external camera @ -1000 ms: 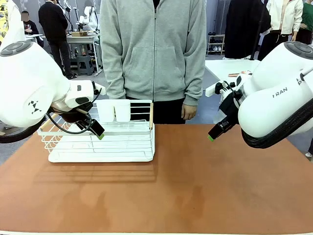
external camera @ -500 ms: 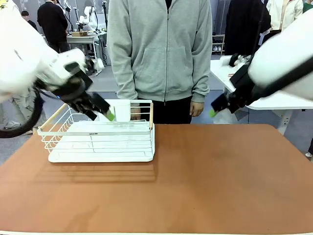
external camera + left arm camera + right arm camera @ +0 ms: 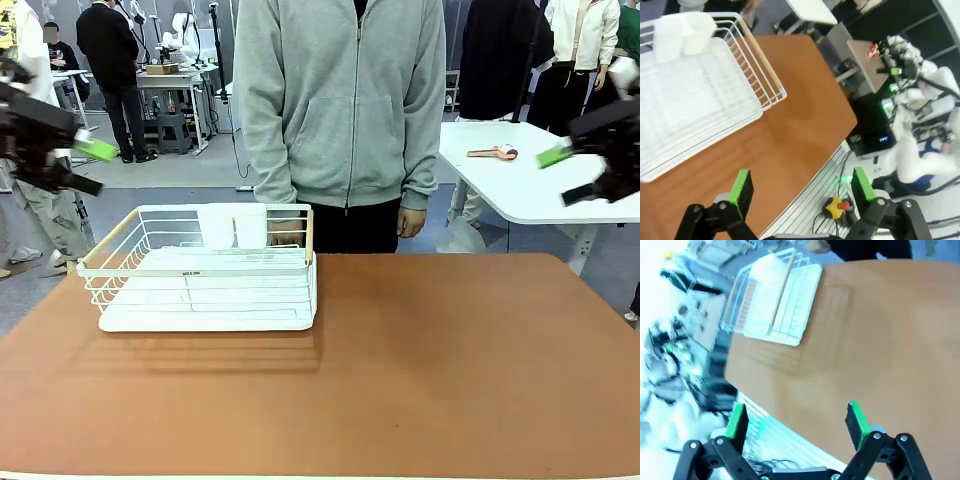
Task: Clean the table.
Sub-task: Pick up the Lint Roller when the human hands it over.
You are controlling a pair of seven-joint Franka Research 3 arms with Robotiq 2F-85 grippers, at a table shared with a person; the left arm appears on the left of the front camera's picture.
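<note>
The left gripper and right gripper hung wide and empty, high by the table's side edges, probably to clear the basket.

The table has a smooth, matt reddish-brown top; the basket is white-coated wire with pale wooden handles.

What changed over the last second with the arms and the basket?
Both arms rose off the table and swung outward: left gripper up-left from the wire basket, right gripper up-right. Fingers open on both, nothing held or released. Basket and its white cups stayed put.
</note>
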